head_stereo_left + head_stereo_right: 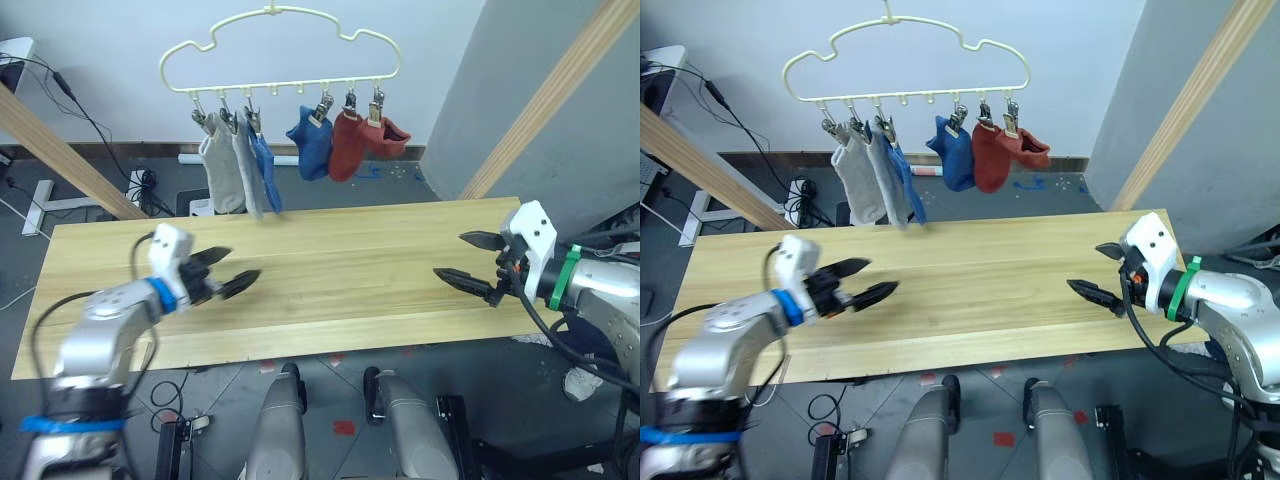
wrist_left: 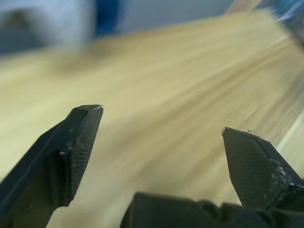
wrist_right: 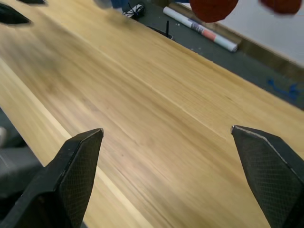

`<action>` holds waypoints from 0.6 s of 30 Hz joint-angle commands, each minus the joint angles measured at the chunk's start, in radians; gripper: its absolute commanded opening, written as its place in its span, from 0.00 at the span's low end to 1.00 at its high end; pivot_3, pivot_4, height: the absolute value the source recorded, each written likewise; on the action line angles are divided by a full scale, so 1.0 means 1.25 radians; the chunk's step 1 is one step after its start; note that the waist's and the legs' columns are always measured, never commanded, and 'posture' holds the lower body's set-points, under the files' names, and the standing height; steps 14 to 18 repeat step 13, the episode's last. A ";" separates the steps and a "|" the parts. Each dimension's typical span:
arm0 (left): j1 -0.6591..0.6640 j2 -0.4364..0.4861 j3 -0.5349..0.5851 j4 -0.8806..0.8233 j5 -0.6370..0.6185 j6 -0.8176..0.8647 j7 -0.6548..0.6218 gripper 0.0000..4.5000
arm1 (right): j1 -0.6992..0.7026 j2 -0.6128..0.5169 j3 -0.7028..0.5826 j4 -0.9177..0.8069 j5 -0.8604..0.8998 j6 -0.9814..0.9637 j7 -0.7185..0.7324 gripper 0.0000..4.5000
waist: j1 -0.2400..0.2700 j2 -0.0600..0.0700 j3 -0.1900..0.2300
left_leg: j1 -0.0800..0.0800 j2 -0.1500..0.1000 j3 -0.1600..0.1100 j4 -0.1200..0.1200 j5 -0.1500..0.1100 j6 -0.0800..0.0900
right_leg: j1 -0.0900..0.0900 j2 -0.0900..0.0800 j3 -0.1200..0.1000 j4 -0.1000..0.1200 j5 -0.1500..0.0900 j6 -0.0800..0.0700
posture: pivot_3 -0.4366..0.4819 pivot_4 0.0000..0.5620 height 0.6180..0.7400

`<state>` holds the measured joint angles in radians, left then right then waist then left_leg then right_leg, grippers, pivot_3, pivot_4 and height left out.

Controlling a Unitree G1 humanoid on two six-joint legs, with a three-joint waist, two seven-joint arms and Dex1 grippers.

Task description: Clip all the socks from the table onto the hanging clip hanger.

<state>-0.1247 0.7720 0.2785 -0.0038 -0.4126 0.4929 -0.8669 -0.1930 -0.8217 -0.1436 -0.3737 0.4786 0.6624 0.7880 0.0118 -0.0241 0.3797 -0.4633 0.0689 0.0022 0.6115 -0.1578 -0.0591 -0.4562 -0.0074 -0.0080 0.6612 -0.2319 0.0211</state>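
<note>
Left eye view shows all six socks [image 1: 300, 150] clipped along the clip hanger [image 1: 280, 50] above the table's [image 1: 330, 270] far edge, so the task looks finished and I judge no further pick is called for. Both arms reach low over the planks, the left gripper [image 1: 228, 270] and right gripper [image 1: 465, 258] pointing inward, jaws released, holding nothing.

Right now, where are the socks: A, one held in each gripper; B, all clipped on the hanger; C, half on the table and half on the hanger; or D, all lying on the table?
B: all six socks hang from the clip hanger, with none on the table.
</note>
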 commanded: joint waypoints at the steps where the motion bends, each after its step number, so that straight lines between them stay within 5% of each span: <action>1: 0.060 0.038 0.078 -0.048 -0.006 -0.019 -0.009 1.00 | 0.042 -0.001 -0.044 -0.003 -0.017 -0.066 0.012 1.00 | 0.011 0.000 0.000 | 0.000 -0.001 0.000 0.000 0.000 0.000 | 0.000 -0.001 0.000 0.000 0.000 0.000 | 0.70 0.60 1.00; 9: 0.077 0.045 0.116 -0.064 -0.011 -0.039 0.019 1.00 | 0.088 0.006 -0.082 0.024 -0.036 -0.112 -0.011 1.00 | 0.059 0.000 -0.001 | -0.002 -0.003 -0.001 -0.001 0.000 0.000 | 0.000 -0.003 -0.001 -0.001 0.000 0.000 | 0.72 0.57 1.00; 18: 0.055 0.045 0.083 -0.054 0.004 -0.039 0.024 1.00 | 0.086 0.004 -0.085 0.022 -0.034 -0.110 -0.013 1.00 | 0.062 -0.001 -0.001 | -0.002 -0.003 -0.001 -0.001 0.000 0.000 | 0.000 -0.003 -0.001 -0.001 0.000 0.000 | 0.70 0.57 1.00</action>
